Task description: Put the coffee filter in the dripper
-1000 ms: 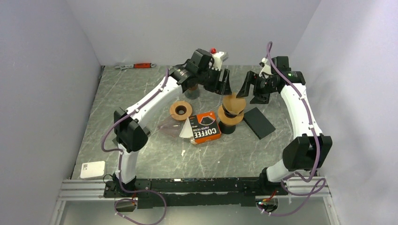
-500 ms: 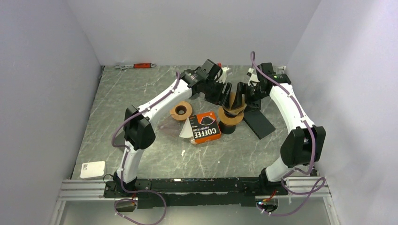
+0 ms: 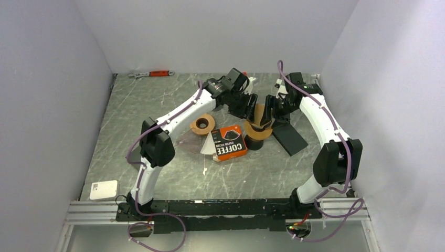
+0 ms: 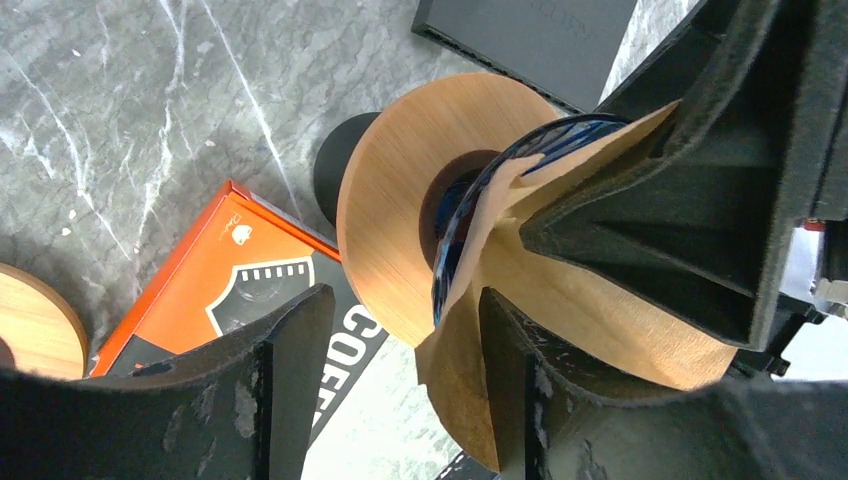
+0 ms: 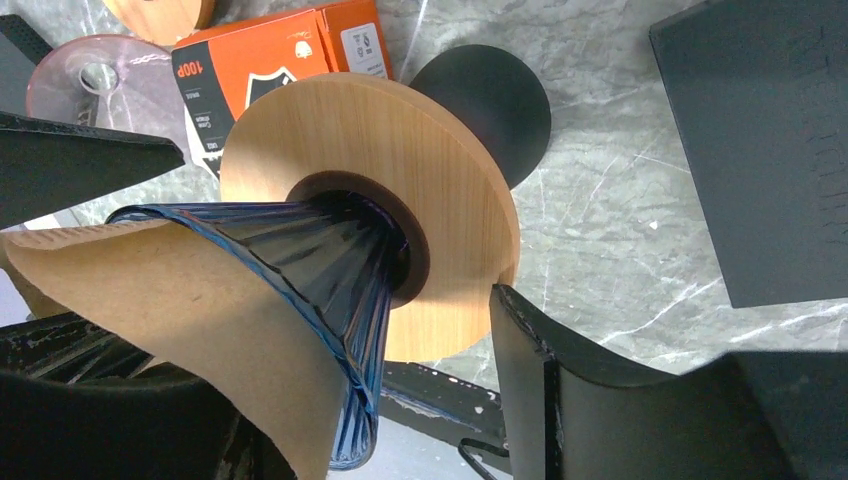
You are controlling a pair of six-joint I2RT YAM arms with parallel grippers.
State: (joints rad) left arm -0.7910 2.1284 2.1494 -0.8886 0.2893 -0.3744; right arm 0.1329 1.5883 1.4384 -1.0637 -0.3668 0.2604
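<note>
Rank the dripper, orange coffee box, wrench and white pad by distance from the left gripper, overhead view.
1. dripper, beside the left gripper.
2. orange coffee box, toward the bases.
3. wrench, far back left.
4. white pad, near left corner.

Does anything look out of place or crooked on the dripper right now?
Yes. The brown coffee filter is askew: one flap drapes outside the rim of the blue glass dripper instead of lying inside the cone, so it is not seated.
</note>
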